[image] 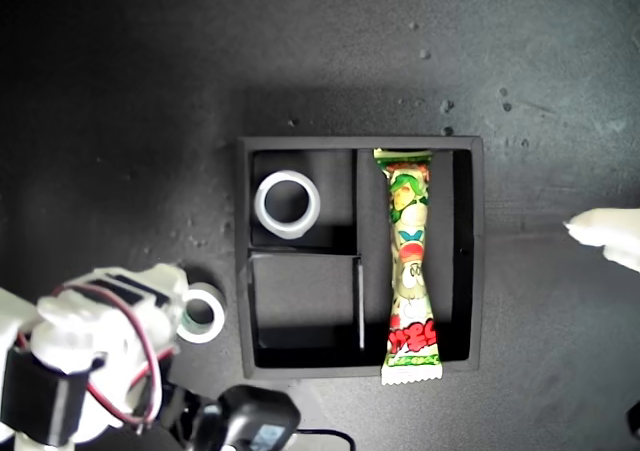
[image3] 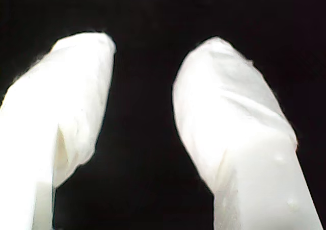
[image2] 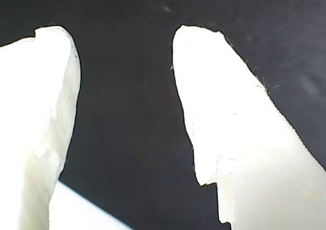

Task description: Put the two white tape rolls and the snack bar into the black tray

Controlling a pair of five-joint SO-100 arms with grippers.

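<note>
White tape rolls: one in black tray, one outside.

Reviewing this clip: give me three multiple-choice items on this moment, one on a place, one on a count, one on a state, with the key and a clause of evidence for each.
1. Where does the snack bar lie?
A. in the long compartment of the black tray
B. on the mat outside the tray
C. in a small square compartment

2. How many white tape rolls are inside the tray?
A. none
B. one
C. two

3. How do the jaws of my second gripper stand?
A. shut on a roll
B. shut on nothing
C. open, holding nothing

Key: 1 A, the wrapper runs the length of the long compartment. 2 B, the larger roll sits in a small compartment, while the smaller roll lies outside on the mat. 3 C, dark gap between the fingers.
</note>
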